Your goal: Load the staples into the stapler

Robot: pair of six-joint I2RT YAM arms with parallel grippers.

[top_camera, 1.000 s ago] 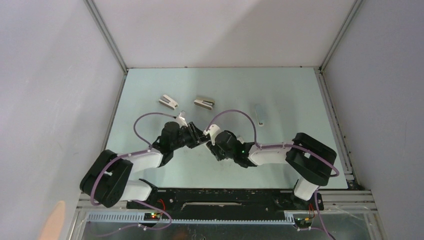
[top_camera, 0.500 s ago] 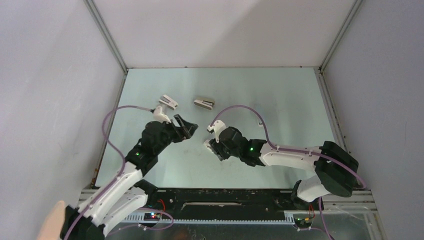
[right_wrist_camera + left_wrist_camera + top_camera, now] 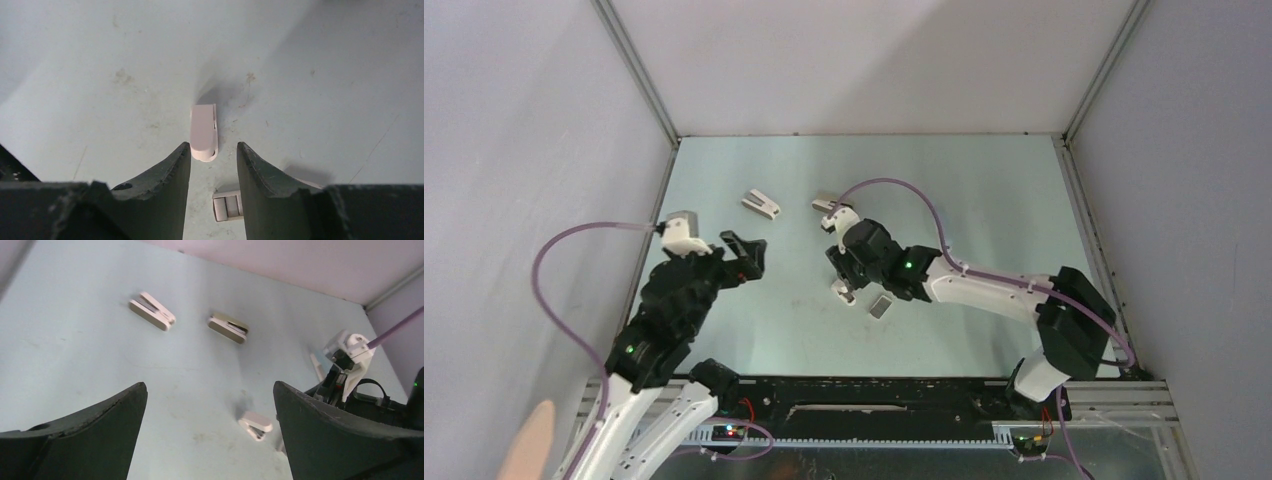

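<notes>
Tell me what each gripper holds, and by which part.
Nothing is held: the left gripper and the right gripper both stand open and empty.

Light: I get even, soft brightness from overhead; the bench reads matte and pale.
Shadows: faint, with one grey smear at 12 o'clock of the small white stub, right wrist view.
Focus: the left tool looks soft and dark along 6 o'clock.

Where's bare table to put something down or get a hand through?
Free: far strip of table behind both wedge staplers; right side beyond right arm. Crowded: under right tool, by stub and staples.
</notes>
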